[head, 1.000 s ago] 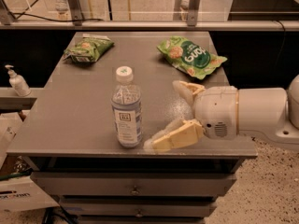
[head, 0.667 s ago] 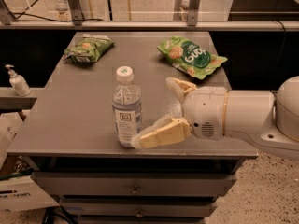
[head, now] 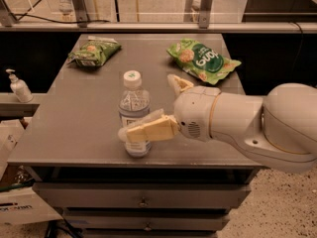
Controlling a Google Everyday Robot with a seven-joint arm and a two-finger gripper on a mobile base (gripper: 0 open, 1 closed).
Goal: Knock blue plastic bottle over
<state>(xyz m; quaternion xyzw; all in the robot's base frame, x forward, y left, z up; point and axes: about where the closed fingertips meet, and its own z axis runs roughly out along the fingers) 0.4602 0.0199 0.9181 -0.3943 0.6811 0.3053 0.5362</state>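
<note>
Camera view. My tool [head: 147, 105] reaches in from the right with its two fingers spread wide, clamped on nothing. The nearer finger [head: 148, 129] lies across the lower front of the blue plastic bottle [head: 133, 102], which stands upright near the front edge of the worktop [head: 74, 128]. Two green snack bags [head: 94, 52] [head: 203, 61] lie at the back.

Cream two-finger gripper [head: 146, 105] is pushing further left, jaws spread wide. Its near finger [head: 148, 129] is now crossing the lower front of the clear blue-tinted plastic bottle [head: 132, 99], having been just right of it earlier.
</note>
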